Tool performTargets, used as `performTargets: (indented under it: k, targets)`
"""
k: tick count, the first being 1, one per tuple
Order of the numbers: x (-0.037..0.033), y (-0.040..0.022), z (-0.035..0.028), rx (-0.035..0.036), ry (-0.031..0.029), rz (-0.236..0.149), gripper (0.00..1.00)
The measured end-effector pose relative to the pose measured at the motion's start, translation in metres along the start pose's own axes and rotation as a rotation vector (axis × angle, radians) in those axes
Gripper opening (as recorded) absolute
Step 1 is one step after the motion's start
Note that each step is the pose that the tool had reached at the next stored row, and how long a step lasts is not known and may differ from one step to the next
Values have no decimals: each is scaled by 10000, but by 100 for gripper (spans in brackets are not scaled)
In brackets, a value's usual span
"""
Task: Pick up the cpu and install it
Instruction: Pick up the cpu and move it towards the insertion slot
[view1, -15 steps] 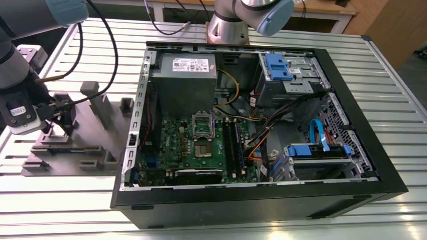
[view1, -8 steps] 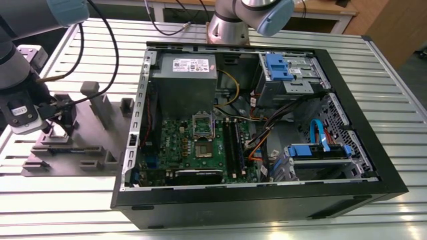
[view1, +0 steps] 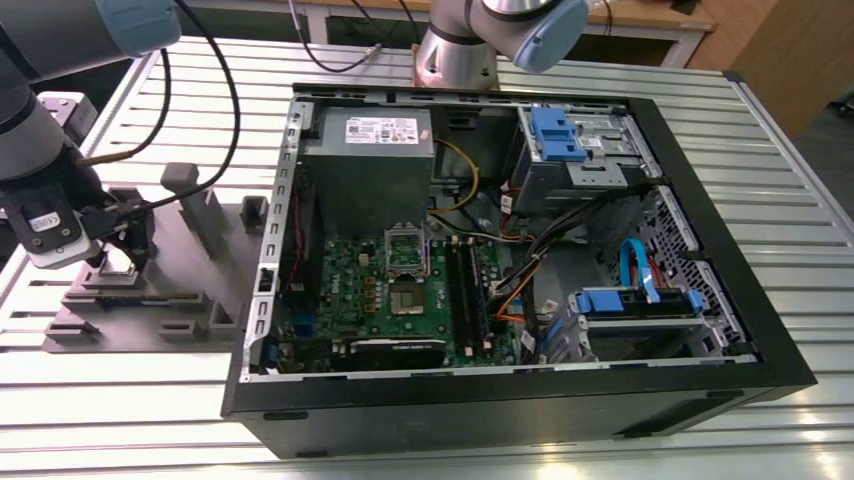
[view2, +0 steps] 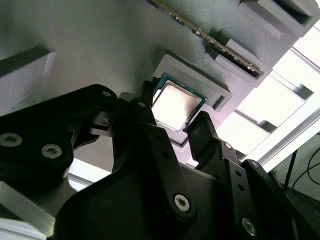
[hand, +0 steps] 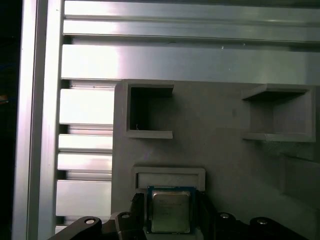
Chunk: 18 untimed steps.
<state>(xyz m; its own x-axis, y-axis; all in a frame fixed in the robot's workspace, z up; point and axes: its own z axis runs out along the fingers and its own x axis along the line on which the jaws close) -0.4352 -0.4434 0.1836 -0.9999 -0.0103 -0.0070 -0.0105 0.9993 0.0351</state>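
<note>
1. Claw (view2: 175, 109): its two black fingers stand open, one on each side of the cpu (view2: 179, 102), holding nothing; whether they touch the chip's edges cannot be told.
2. One slatted aluminium bench (view1: 747, 120) carries everything.
3. One black computer case (view1: 534, 400) lies on its side with the panel off, at the exterior view's right. The exterior view shows its inside, which the wrist views do not.
4. One power supply (view1: 380, 130) in the case bears a white label, its print too small to read.
5. One green motherboard (view1: 400, 300) lies in the case, its socket frame (view1: 404, 245) near the middle.
6. One grey tray (view1: 187, 300) sits on the bench just beside the case, at the exterior view's left, under the claw.
7. Two blue drive brackets (view1: 554, 135) (view1: 634, 300) show in the case.
8. Two open square pockets (hand: 149, 110) (hand: 277, 112) show in the tray in the first wrist view.
9. One cpu lies flat in a shallow tray recess, its silvery top up, in both wrist views; its markings are unreadable.
</note>
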Motion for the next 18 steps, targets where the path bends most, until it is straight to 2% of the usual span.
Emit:
performTargets:
  k: [8, 10, 11, 18]
  targets:
    - [0, 1, 2, -2, -2, 0, 54]
    - [0, 0, 2, 0, -1, 0, 53]
    - [0, 0, 2, 0, -1, 0, 47]
    - [0, 0, 3, -1, -1, 0, 47]
